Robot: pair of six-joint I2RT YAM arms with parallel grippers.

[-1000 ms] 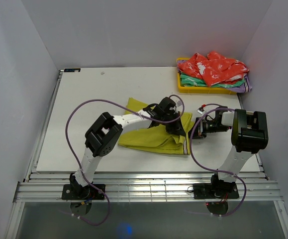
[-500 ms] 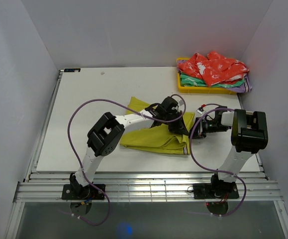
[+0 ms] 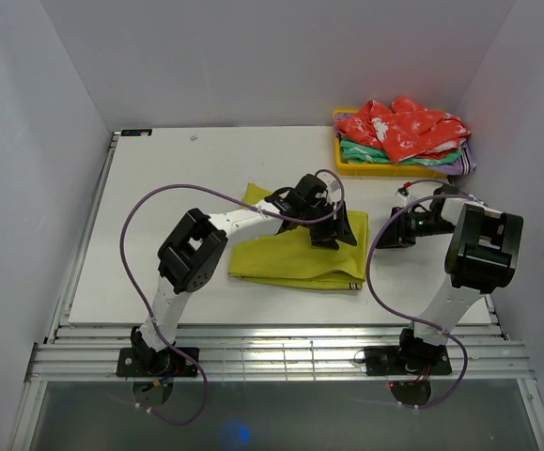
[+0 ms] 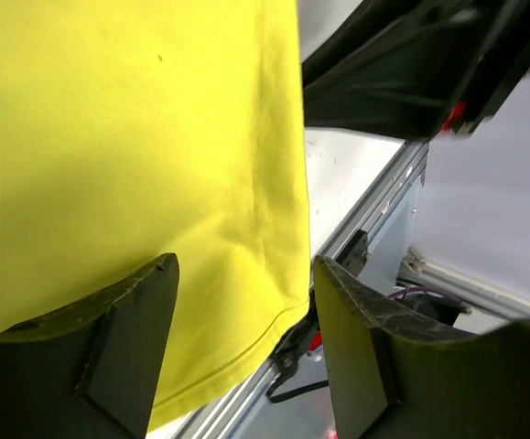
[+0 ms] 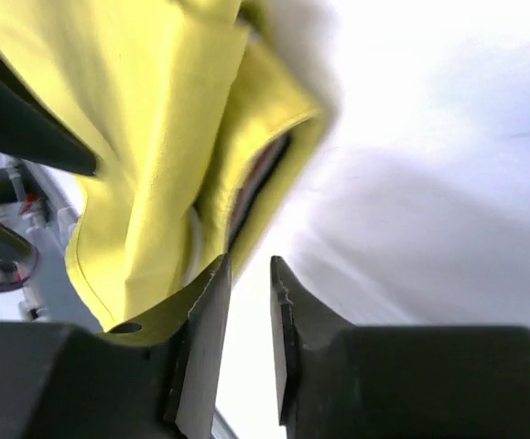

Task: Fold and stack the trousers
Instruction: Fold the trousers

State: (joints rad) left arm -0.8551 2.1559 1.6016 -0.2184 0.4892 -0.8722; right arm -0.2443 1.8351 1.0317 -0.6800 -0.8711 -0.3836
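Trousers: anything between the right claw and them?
Nothing visible. The right claw sits just off the right edge of the trousers, with only bare table between. The left claw is open over the cloth, out of that path.

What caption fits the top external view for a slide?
Left gripper open over folded yellow trousers; right gripper beside them.

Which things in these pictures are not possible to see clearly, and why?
- Top view: the left gripper covers part of the trousers; whether it touches them cannot be told.
- Left wrist view: the trousers run past the top and left edges.
- Right wrist view: blur smears the trousers' folded edge.
- Top view: the red garment hides most of the bin's contents.
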